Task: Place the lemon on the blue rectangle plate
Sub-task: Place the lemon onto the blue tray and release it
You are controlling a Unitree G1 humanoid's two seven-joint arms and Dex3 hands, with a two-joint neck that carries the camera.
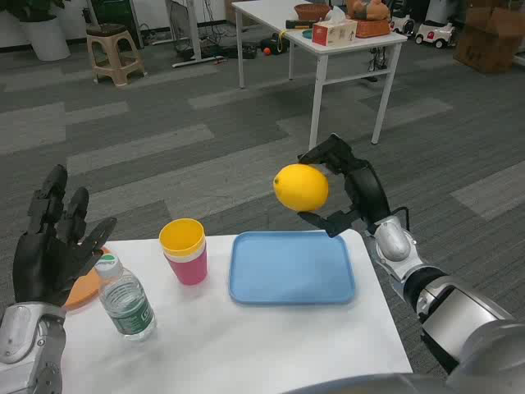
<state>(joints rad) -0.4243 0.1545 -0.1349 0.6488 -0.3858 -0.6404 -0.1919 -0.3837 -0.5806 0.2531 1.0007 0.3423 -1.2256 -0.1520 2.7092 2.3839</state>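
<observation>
A yellow lemon [301, 187] hangs in the air, held by my right hand [348, 187] between thumb and fingers. It sits above the far edge of the blue rectangle plate [292, 267], which lies flat on the white table [246, 345] with nothing on it. My left hand [53, 246] is raised at the table's left edge, fingers apart and holding nothing.
A yellow cup stacked in a pink cup [185, 249] stands just left of the plate. A capped water bottle [124, 297] stands near my left hand, beside an orange plate [84, 289]. Beyond are grey carpet, a stool [114, 52] and another table [320, 25].
</observation>
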